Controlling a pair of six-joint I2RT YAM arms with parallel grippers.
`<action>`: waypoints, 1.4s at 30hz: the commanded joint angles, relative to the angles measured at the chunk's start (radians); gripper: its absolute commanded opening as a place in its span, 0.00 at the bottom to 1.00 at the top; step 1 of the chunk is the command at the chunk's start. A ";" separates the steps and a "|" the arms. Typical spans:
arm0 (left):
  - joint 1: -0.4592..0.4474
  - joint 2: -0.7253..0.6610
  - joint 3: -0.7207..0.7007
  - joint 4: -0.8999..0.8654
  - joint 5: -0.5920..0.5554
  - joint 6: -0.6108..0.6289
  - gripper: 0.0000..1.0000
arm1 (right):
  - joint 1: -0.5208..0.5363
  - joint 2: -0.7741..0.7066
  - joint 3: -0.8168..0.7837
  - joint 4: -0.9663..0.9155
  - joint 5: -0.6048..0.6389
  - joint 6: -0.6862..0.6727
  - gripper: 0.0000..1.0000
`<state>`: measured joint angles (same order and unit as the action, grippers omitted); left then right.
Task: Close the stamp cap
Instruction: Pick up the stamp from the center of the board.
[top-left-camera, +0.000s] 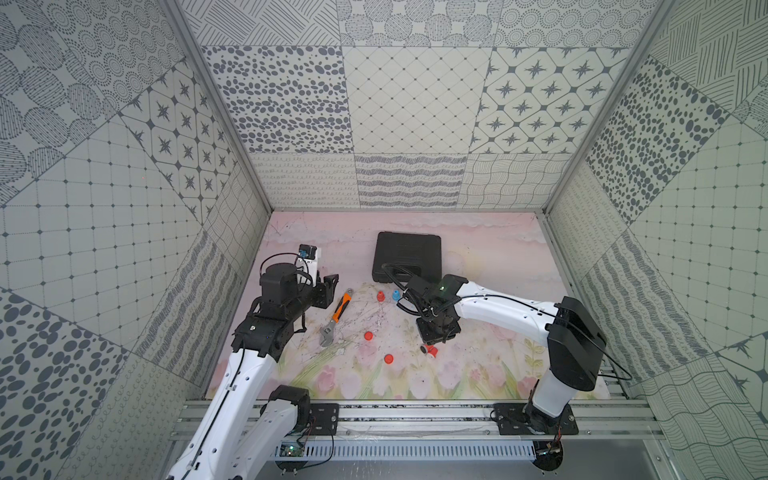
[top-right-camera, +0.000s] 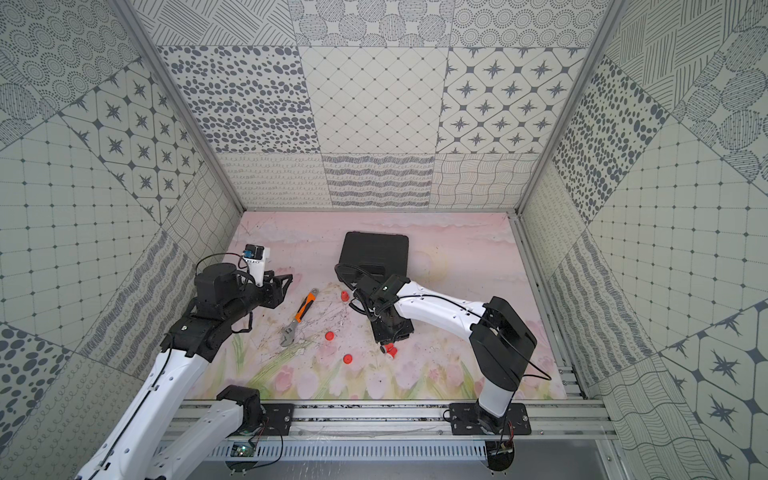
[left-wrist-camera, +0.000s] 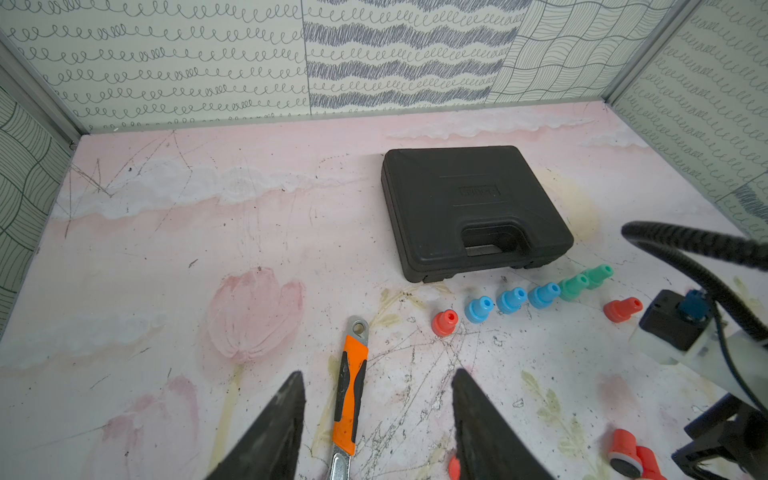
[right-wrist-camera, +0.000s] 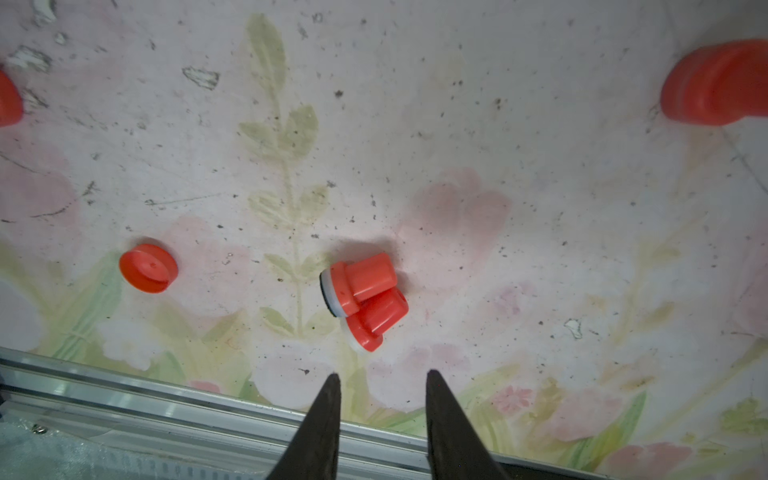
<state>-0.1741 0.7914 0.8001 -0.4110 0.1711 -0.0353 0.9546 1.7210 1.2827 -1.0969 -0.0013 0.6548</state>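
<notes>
Holding right gripper (right-wrist-camera: 382, 372) slightly parted and empty near two glossy, stubby red plastic stamps (right-wrist-camera: 370, 276); holding left gripper (left-wrist-camera: 377, 371) wider, empty.

The pair of red stamps (right-wrist-camera: 370, 274) and the loose cap (right-wrist-camera: 148, 268) look like smooth, faintly glossy plastic. The wrench (left-wrist-camera: 351, 395) is bare shiny metal with an orange-and-black grip. The case (left-wrist-camera: 457, 199) is matt black plastic. The printed worktop (right-wrist-camera: 519, 124) is scuffed and scratched.

**Stamps, caps and tools, counted**
Nine stamps are seen: four red stamps (left-wrist-camera: 444, 322), three blue stamps (left-wrist-camera: 511, 300) and two green stamps (left-wrist-camera: 573, 286). Two loose red caps (top-left-camera: 368, 336) are counted, with one wrench (left-wrist-camera: 351, 399) and one black case (left-wrist-camera: 469, 199).
</notes>
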 joint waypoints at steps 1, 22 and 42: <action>0.005 -0.001 -0.003 0.008 0.015 0.000 0.57 | 0.015 -0.013 -0.015 0.052 -0.015 0.046 0.36; 0.005 0.001 -0.007 0.009 0.003 0.003 0.57 | -0.178 -0.306 -0.247 0.272 -0.406 -1.206 0.40; 0.004 0.008 -0.006 0.008 0.004 0.006 0.57 | -0.176 -0.067 -0.187 0.277 -0.266 -1.716 0.36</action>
<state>-0.1741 0.7982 0.7982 -0.4114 0.1730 -0.0353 0.7750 1.6348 1.0569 -0.8444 -0.2615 -0.9981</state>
